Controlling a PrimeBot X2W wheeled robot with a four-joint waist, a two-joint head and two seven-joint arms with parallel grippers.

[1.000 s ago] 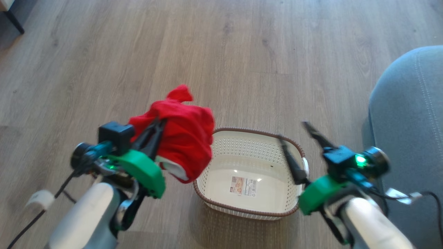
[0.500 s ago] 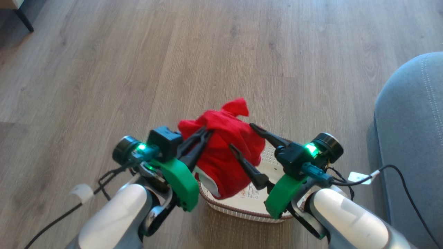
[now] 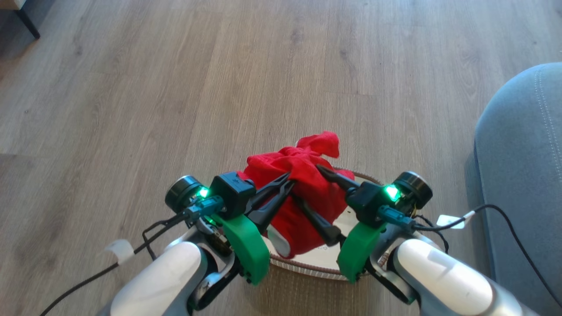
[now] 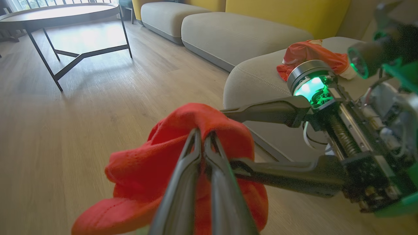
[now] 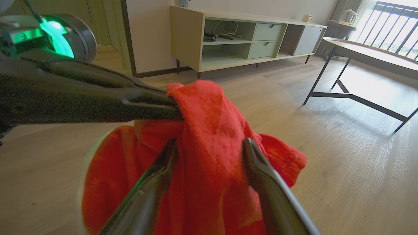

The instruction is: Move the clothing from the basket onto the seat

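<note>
A bright red garment (image 3: 307,193) hangs bunched over the cream-white basket (image 3: 307,271), hiding most of it. My left gripper (image 3: 290,181) is shut on the cloth near its top; its closed fingertips (image 4: 197,137) pinch a fold in the left wrist view. My right gripper (image 3: 306,182) is open, one finger on each side of the same garment (image 5: 212,130), as the right wrist view shows (image 5: 210,143). The grey seat (image 3: 518,153) lies to the right. Another red garment (image 4: 307,54) with white trim rests on the seat (image 4: 254,75).
Wood floor surrounds the basket. A round table (image 4: 62,13) on thin dark legs stands farther off, with more sofa cushions (image 4: 238,32) behind. A low cabinet (image 5: 248,42) lines the wall. Black cables (image 3: 505,224) trail from both wrists. A dark furniture leg (image 3: 26,26) sits at the top left.
My left gripper has carried the red garment rightward to above the basket. My right gripper has swung left and now straddles the cloth. The head camera shifted slightly.
</note>
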